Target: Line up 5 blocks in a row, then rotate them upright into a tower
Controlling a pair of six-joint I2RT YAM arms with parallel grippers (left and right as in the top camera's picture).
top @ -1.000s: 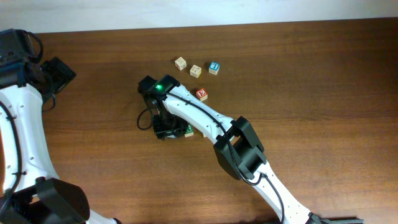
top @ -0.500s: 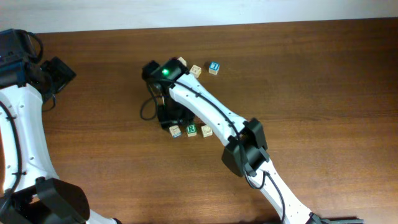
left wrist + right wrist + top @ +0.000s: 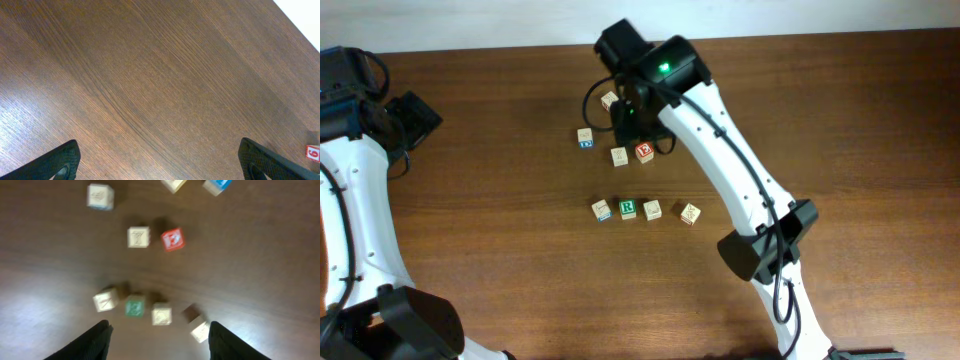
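Dark wood table (image 3: 860, 120); my right gripper (image 3: 159, 331) now hovers over the far group.
It has lifted off the near row, jaws wide apart and empty, so I judge that row turned. Left gripper (image 3: 157, 152) hangs wide, empty, well apart. I count ten cubes: four in the near row with the green R block (image 3: 628, 208), six beyond, including the red E block (image 3: 645, 151) and blue-topped cube (image 3: 217, 184).

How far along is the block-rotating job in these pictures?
Likely done: four blocks, the green R block among them, sit in a tidy row. In hand: nothing; the right gripper hangs open and empty, the left gripper open over the table. Left: probably the red block and the tan block beside it.
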